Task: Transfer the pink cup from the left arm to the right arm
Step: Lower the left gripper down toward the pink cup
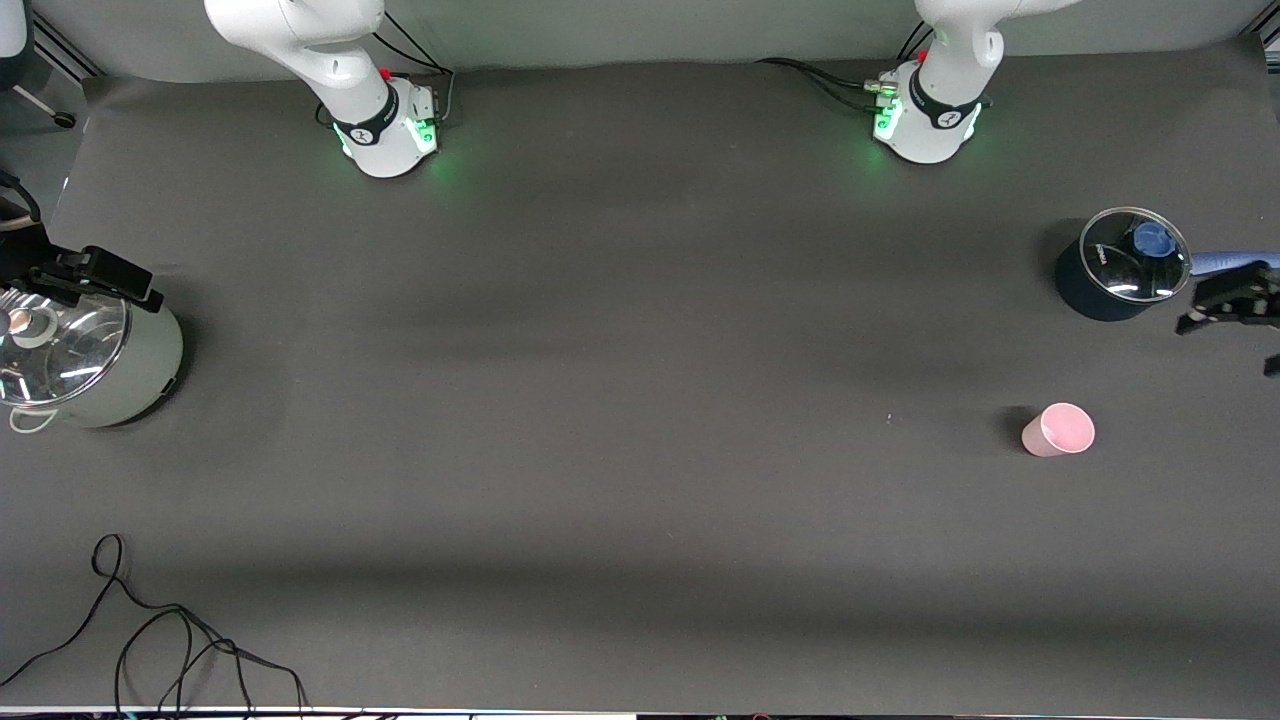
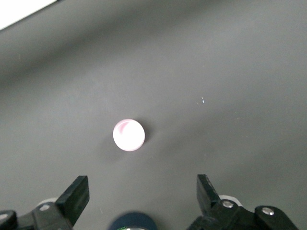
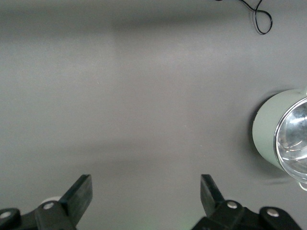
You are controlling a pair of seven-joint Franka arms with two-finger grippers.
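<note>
Your left gripper (image 2: 141, 203) hangs at the right edge of the front frame beside the dark blue lidded pot (image 1: 1120, 265), its claw fingers spread wide and holding nothing. The pink cup (image 1: 1058, 430) stands upright and untouched on the table (image 1: 600, 400), lower right of that frame, nearer the camera than the pot. Your right gripper (image 3: 146, 203) waits at the left edge over the pale green pot (image 1: 90, 355), jaws equally wide and empty.

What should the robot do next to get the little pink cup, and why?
Probably lower the left pincer toward the pink cup. The cup stands alone and untouched on the table, nearer the camera than the dark pot, and the pincer is open with nothing in it. The right pincer, also open, waits over the pale green pot.
</note>
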